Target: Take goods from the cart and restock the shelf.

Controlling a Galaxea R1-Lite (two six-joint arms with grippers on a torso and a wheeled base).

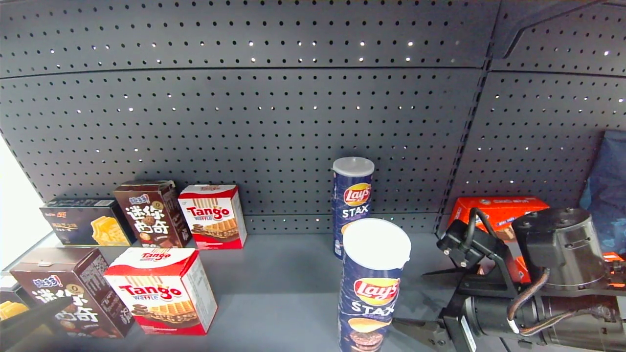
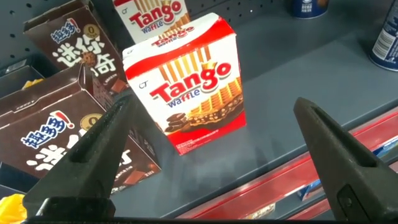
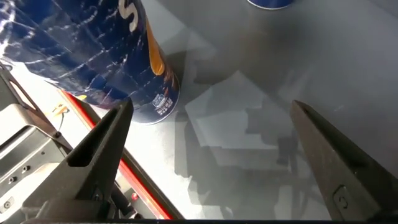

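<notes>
Shop, grey pegboard-backed shelf (image 1: pixel 274 278), rows of wafer boxes (image 1: pixel 161 288), crisp cans (image 1: pixel 353 205)

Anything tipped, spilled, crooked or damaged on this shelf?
Nothing stands out. The front chip can and rear chip can stand upright. The front wafer box, rear wafer box and brown boxes stand upright in rows. Nothing is spilled on the shelf. The left gripper and right gripper are open and empty.
</notes>
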